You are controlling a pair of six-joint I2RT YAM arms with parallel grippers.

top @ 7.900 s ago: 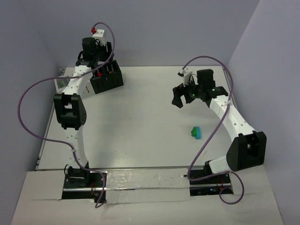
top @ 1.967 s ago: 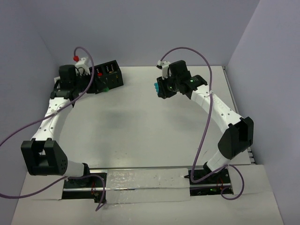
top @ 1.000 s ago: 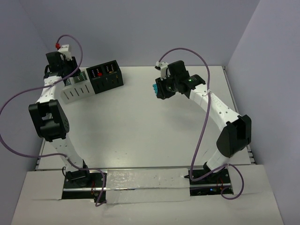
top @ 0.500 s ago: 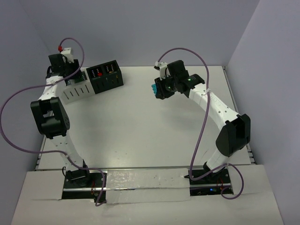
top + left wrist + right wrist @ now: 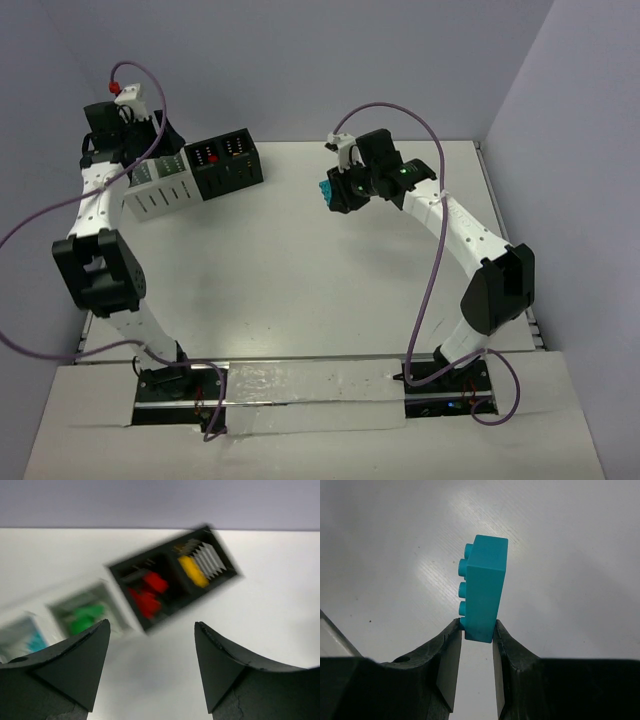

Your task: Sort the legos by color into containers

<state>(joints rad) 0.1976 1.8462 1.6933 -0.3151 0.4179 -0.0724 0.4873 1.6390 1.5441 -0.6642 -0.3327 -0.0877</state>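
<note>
The black container (image 5: 228,165) and the white container (image 5: 160,187) stand side by side at the back left. In the left wrist view the black container (image 5: 172,582) holds red legos (image 5: 149,594) and a yellow lego (image 5: 192,571). The white container (image 5: 60,622) holds a green lego (image 5: 85,617) and a teal one (image 5: 32,641); this view is blurred. My left gripper (image 5: 152,662) hangs open and empty above them, at the back left corner (image 5: 160,140). My right gripper (image 5: 476,630) is shut on a teal lego (image 5: 482,595), raised over the table's back middle (image 5: 326,189).
The left wall stands close behind the left arm (image 5: 100,200). The table (image 5: 300,270) is white, with its back edge just behind the containers. Purple cables (image 5: 400,110) loop above both arms.
My left gripper has opened and drawn up and back from the white container. The right gripper with the teal lego has shifted only slightly left.
</note>
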